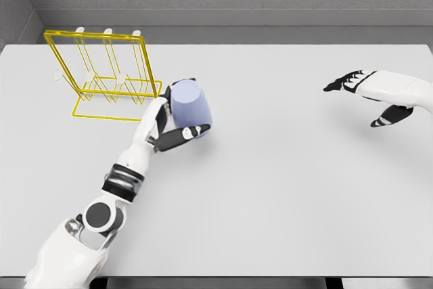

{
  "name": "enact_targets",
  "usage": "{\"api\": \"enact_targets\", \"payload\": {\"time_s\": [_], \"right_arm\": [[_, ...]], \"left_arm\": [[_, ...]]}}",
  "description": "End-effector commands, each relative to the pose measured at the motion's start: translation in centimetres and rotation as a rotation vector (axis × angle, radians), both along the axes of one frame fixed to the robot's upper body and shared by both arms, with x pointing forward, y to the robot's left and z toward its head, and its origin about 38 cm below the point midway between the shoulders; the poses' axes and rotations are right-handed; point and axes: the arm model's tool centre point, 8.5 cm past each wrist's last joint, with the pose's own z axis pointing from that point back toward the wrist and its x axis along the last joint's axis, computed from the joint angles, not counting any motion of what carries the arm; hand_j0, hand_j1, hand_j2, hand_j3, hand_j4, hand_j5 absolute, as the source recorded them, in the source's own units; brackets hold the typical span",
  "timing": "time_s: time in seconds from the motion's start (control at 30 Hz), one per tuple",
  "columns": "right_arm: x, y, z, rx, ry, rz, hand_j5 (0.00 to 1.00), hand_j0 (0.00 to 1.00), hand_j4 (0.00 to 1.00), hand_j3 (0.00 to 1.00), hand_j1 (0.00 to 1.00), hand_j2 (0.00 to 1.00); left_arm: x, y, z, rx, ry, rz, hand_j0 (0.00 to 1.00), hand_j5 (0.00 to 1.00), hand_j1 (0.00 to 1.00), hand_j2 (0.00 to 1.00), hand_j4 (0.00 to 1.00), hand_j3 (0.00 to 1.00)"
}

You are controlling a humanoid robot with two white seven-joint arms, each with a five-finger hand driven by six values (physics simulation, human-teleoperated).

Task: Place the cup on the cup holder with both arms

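Note:
A pale blue cup [191, 105] is in my left hand [177, 121], tilted with its base facing up, just right of the holder. The fingers wrap around its side, the thumb across its lower front. The yellow wire cup holder [101, 76] with white-tipped pegs stands on the table at the far left. My right hand [365, 96] hovers over the table at the right, far from the cup, its fingers spread and holding nothing.
The white table [270, 181] stretches across the view, with a grey wall behind it. Its front edge runs along the bottom of the picture.

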Motion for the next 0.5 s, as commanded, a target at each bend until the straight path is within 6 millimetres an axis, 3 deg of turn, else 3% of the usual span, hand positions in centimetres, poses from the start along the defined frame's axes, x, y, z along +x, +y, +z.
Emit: {"api": "enact_targets", "payload": {"time_s": [0.0,0.47], "right_arm": [[0.0,0.0,0.0,0.006,0.000,-0.002,1.00,1.00,1.00,1.00,1.00,1.00],[-0.1,0.0,-0.1,0.006,0.005,-0.003,1.00,1.00,1.00,1.00,1.00,1.00]], "left_arm": [[0.0,0.5,1.1,-0.004,-0.032,0.002,0.76,0.76,0.76,0.76,0.76,0.76],[0.8,2.5,3.2,-0.037,-0.099,0.057,0.74,0.74,0.74,0.74,0.74,0.74]]}}
